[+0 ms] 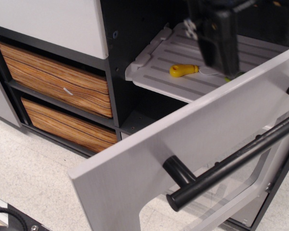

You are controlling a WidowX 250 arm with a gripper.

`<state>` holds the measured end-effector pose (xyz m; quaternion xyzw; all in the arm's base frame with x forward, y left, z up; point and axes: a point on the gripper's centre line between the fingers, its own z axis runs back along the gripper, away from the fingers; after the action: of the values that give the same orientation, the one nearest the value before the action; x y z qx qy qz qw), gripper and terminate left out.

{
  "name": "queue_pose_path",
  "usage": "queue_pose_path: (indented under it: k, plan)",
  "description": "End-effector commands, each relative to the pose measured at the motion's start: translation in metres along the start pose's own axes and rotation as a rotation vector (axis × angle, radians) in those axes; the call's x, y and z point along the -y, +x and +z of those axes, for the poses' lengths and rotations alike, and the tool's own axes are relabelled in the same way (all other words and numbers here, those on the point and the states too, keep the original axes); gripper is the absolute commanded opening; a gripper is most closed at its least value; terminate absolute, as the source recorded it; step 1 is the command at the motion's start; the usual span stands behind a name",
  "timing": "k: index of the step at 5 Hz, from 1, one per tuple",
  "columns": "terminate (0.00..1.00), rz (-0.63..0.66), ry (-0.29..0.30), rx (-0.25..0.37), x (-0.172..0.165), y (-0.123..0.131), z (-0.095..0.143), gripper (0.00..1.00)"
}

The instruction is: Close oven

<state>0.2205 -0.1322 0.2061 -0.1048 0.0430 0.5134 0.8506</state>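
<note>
While the oven [192, 130] door is hanging wide open, closing is not beginning. The end effector [219, 38] is hovering above the rack [159, 67]; I cannot tell whether it is spread.

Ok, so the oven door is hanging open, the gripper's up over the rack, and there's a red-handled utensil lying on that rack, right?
Almost. The handle is yellow, not red: the observation.image view shows a yellow-handled utensil lying on the grey ribbed rack. The rest holds: the oven door hangs open and the gripper is over the rack, partly cut off by the frame's top edge.
</note>
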Motion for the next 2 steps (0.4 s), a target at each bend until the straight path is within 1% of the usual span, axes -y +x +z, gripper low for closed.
queue_pose_path:
  k: [1,2]
  plan:
    - [0.0,-0.01,-0.027,0.056,-0.01,-0.004,-0.017,1.0]
    - [0.0,0.038,-0.016,0.065,-0.009,0.014,-0.018,1.0]
